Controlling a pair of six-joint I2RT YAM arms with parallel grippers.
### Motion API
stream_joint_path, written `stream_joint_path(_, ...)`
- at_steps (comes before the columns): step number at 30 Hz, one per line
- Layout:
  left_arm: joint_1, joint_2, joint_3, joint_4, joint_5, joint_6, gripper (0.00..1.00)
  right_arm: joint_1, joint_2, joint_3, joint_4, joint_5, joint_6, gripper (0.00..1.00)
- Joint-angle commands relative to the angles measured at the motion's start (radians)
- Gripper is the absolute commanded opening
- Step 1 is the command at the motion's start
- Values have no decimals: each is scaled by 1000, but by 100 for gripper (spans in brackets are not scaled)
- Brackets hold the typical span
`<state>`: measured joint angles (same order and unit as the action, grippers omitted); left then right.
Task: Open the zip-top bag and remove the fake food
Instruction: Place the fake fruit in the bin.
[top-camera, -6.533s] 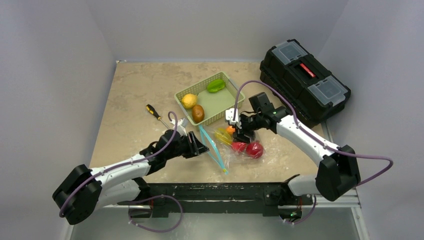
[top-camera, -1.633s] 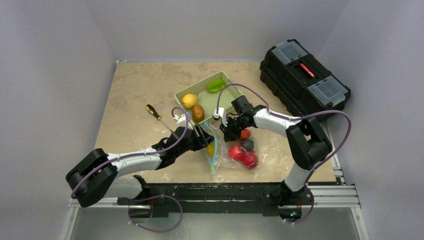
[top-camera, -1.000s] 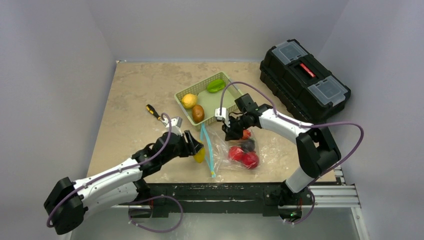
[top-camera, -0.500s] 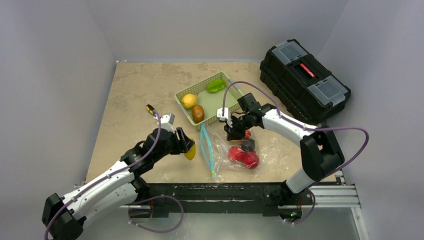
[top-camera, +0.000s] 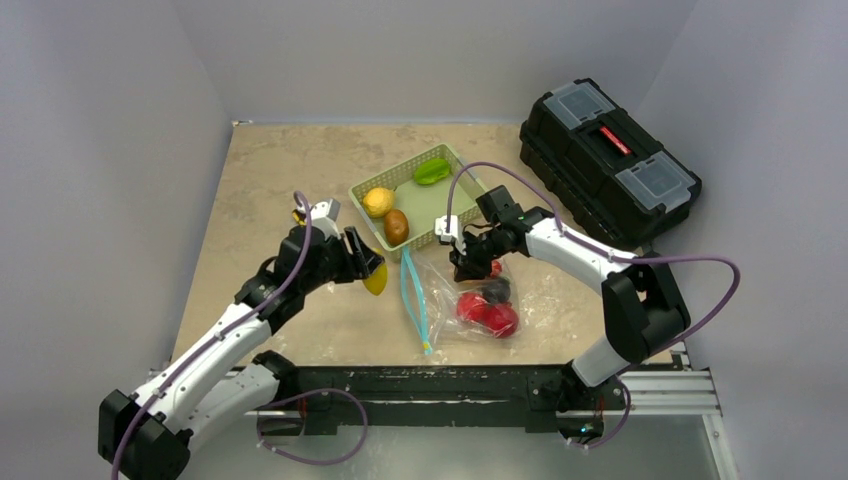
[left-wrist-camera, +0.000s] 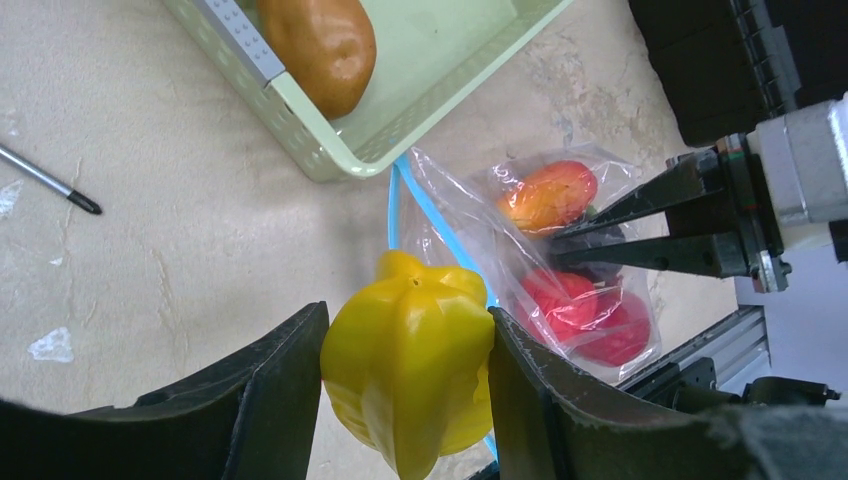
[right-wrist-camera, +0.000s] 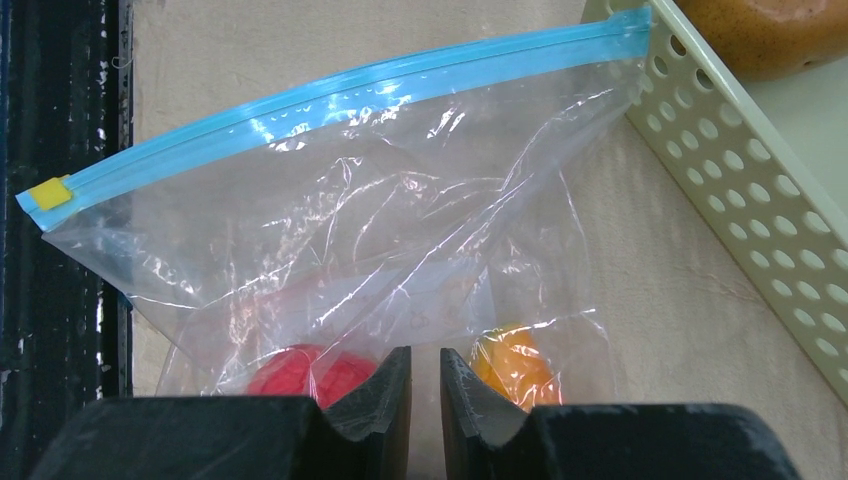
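left gripper (left-wrist-camera: 405, 325) about half open, clamped across the yellow star fruit (left-wrist-camera: 410, 385), long axis along the fingers | green basket (left-wrist-camera: 330, 150) close ahead, slightly to its right, the likely drop spot | right gripper (right-wrist-camera: 425, 375) nearly closed, hovering empty over the zip-top bag (right-wrist-camera: 330, 220), which lies beside the basket | red piece (right-wrist-camera: 310, 372) and orange piece (right-wrist-camera: 512, 362) inside the bag

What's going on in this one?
The left gripper holds a yellow star fruit above the table, beside the green basket, which has three pieces in it. The right gripper hovers empty over the zip-top bag, which lies on the table with its blue zipper edge toward the left arm. Red fruit and an orange piece are inside the bag.
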<state>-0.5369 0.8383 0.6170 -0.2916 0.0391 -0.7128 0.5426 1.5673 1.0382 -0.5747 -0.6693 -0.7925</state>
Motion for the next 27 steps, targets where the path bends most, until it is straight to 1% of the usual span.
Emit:
stream_joint_path(1, 51, 34, 63, 64, 98, 36, 2, -4, -46, -7, -6, -23, -22, 16)
stream_joint_path(8, 111, 75, 76, 101, 173, 31, 2, -5, -54, -9, -9, -19, -29, 17)
stream_joint_path(27, 205, 204, 136, 167, 276, 27, 2, -5, -60, -9, -16, -19, -40, 18)
